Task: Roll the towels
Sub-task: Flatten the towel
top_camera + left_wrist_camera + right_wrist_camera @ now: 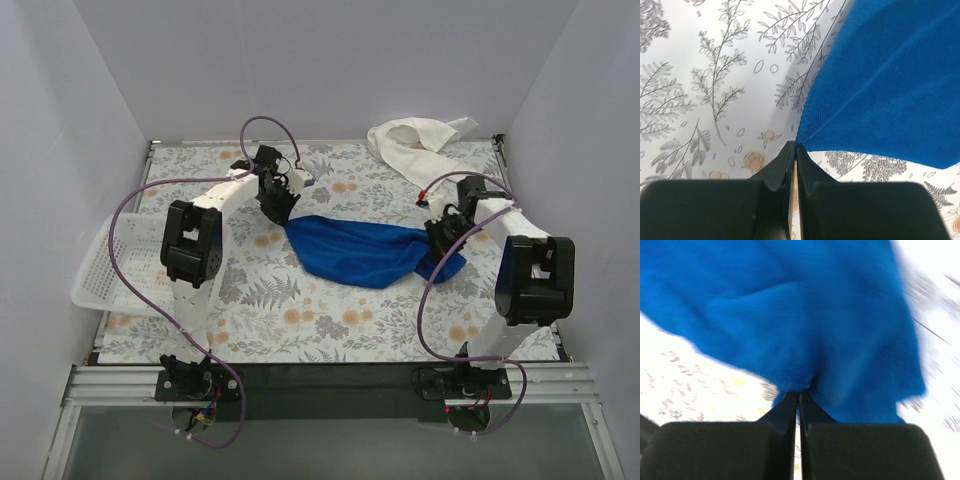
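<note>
The royal blue towel [365, 250] lies crumpled and stretched across the middle of the floral table. My left gripper [283, 214] is shut on its left corner; in the left wrist view the towel [890, 85] fans out from the pinched tips [794, 147]. My right gripper [438, 243] is shut on the towel's right end; in the right wrist view the cloth [805, 315] bunches at the closed tips [799, 394], blurred. The white towel [415, 145] lies crumpled at the back right, away from both grippers.
A white perforated basket [125, 270] sits at the table's left edge beside the left arm. White walls enclose the table on three sides. Purple cables loop over both arms.
</note>
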